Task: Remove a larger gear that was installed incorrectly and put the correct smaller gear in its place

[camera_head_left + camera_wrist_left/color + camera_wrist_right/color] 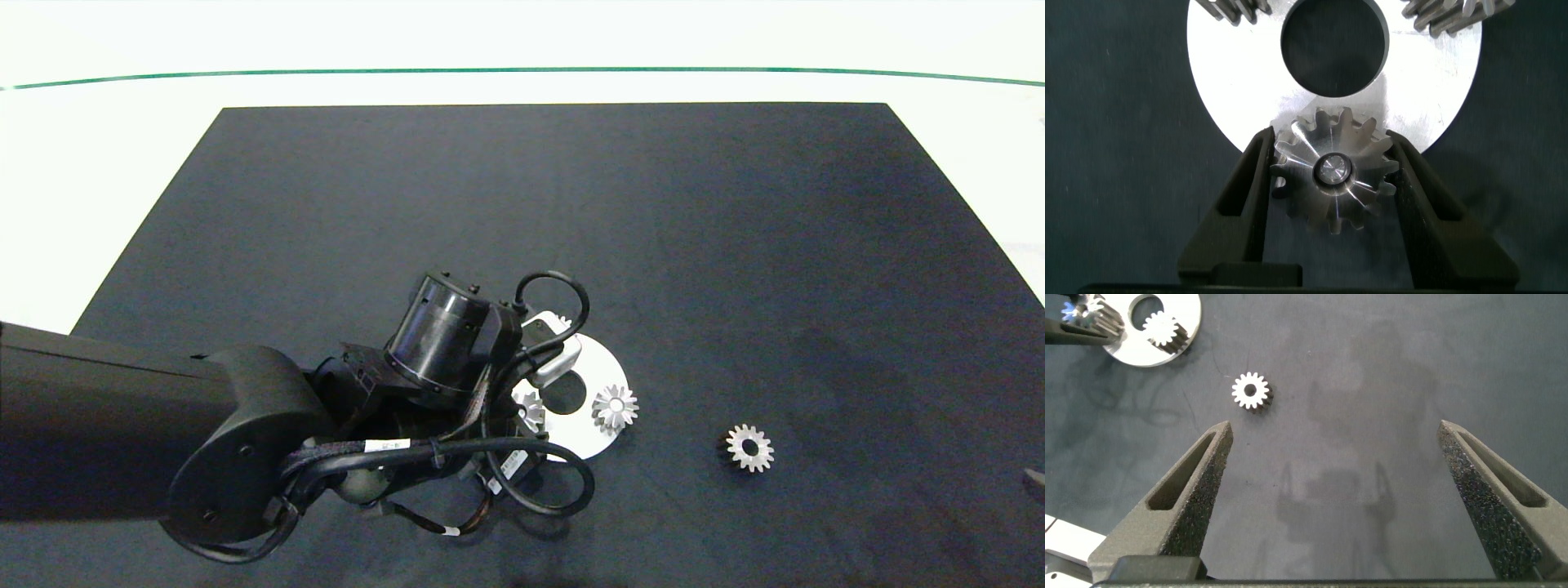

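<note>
Black matting (pixel 735 245) covers the white table (pixel 82 163), and a round silver plate (pixel 600 371) with a wide centre hole lies on it toward 6 o'clock of the mat. The left arm reaches in from 9 o'clock and its left gripper (pixel 1328 139) is down at the plate's 8 o'clock rim. Its two fingers (pixel 1249 188) are closed in against opposite sides of the larger gear (pixel 1335 175), pressing its long pointed teeth. A shiny pin end shows in that gear's middle, and whether the gear is seated or lifted cannot be told. Another pointed gear (pixel 614 407) stands near the plate's 3 o'clock edge, and a third gear (pixel 1233 8) is only partly in sight. The smaller gear (pixel 749 447) lies flat on the mat, well apart from the plate, between 3 and 4 o'clock of it, untouched. The right gripper (pixel 1335 429) hangs above bare mat with its fingers spread wide and holding nothing, the smaller gear beyond its tips
</note>
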